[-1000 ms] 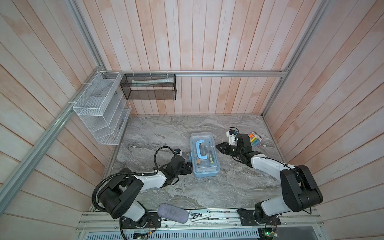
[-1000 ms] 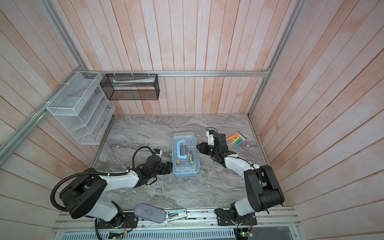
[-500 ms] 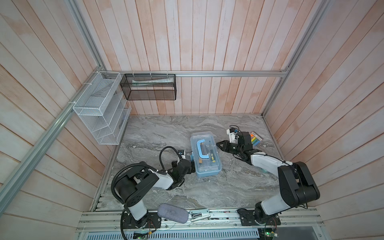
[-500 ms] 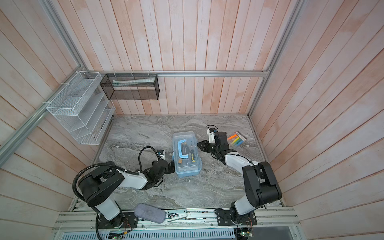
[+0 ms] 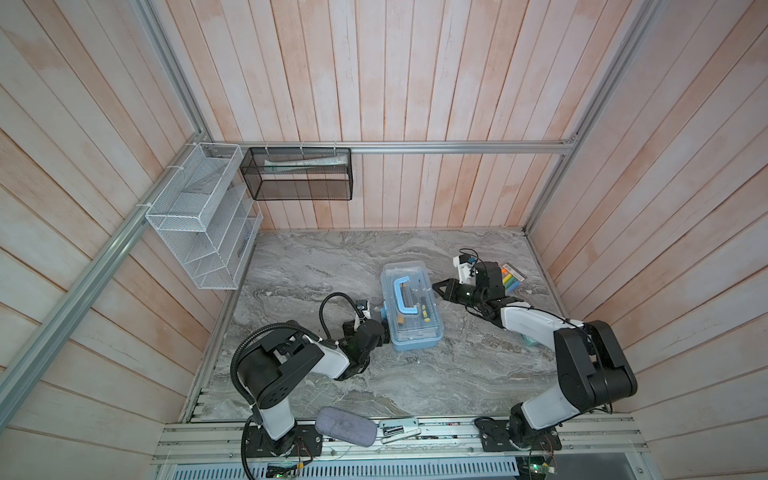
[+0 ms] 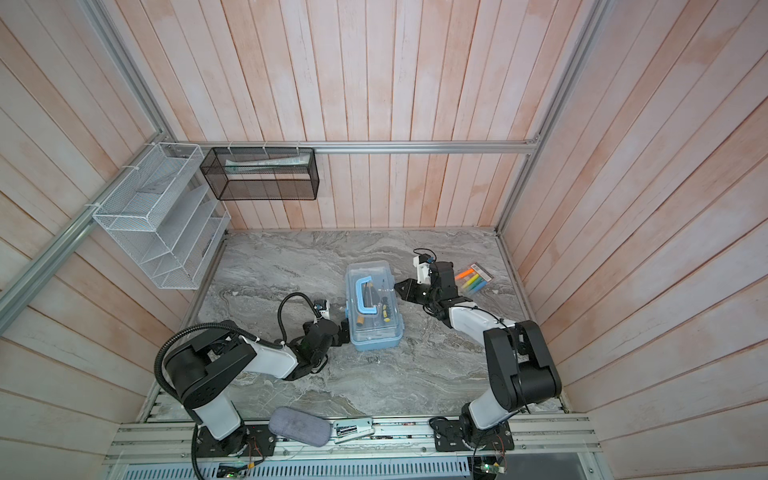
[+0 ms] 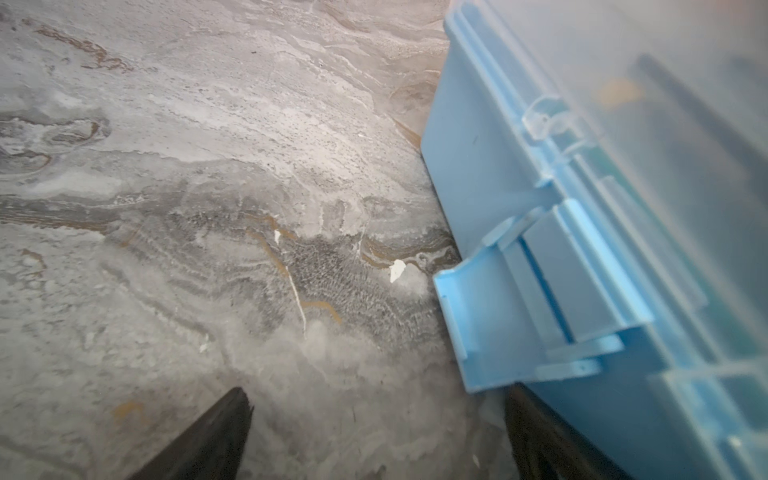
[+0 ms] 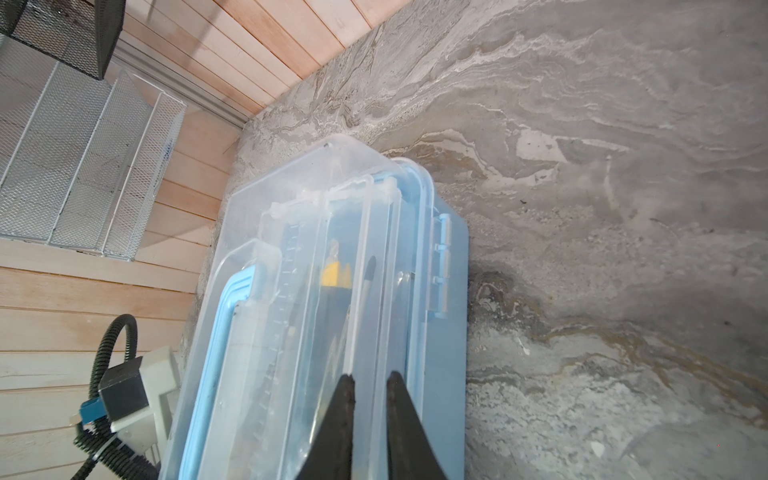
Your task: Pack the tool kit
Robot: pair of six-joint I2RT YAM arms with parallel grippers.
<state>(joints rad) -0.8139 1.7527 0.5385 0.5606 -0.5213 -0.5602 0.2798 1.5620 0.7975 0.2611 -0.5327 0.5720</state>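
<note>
The tool kit box (image 5: 411,332) (image 6: 374,334) is light blue with a clear lid and stands in the middle of the marble table. Its lid is down and the blue handle (image 5: 401,293) lies flat on top. Through the lid I see black tools and a yellow-handled one (image 8: 334,276). My left gripper (image 5: 384,330) (image 7: 378,390) is open against the box's left wall. One finger sits under the blue latch (image 7: 478,324), which sticks out from the wall. My right gripper (image 5: 435,286) (image 8: 371,376) is almost shut, holds nothing, and has its tips at the lid's right edge.
A pack of bright markers (image 5: 511,276) lies behind the right arm near the right wall. A grey pouch (image 5: 345,426) and a small white device (image 5: 399,428) rest on the front rail. A white wire rack (image 5: 199,220) and a black mesh basket (image 5: 299,174) hang on the back-left walls.
My left arm has folded in and brought its open gripper right up to the box's left side. The right jaws have narrowed, and that gripper stays at the lid's right edge.
</note>
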